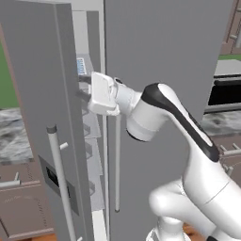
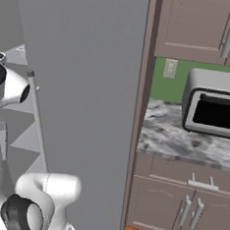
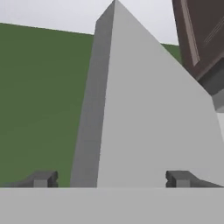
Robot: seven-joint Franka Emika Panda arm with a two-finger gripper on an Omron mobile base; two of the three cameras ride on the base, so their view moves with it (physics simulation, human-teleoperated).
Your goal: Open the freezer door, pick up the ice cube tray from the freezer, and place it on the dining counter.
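Tool [image 3: 109,179] wide; one freezer door [image 3: 144,131]

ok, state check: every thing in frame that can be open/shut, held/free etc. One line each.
Tall narrow grey freezer door with dark panel and silver bar handle: swung open.
Wider plain grey fridge door: shut.
Pale blue ice cube tray: on an upper freezer shelf, not held.
Two-finger gripper: open, holding nothing, at the open door's edge.
Silver toaster oven on the marbled counter: door shut.
Brown lower cabinet doors: shut.

toaster oven [image 2: 217,112] on marbled countertop [image 2: 169,136] | brown cabinets [image 2: 178,201] below | green wall [image 3: 39,96]
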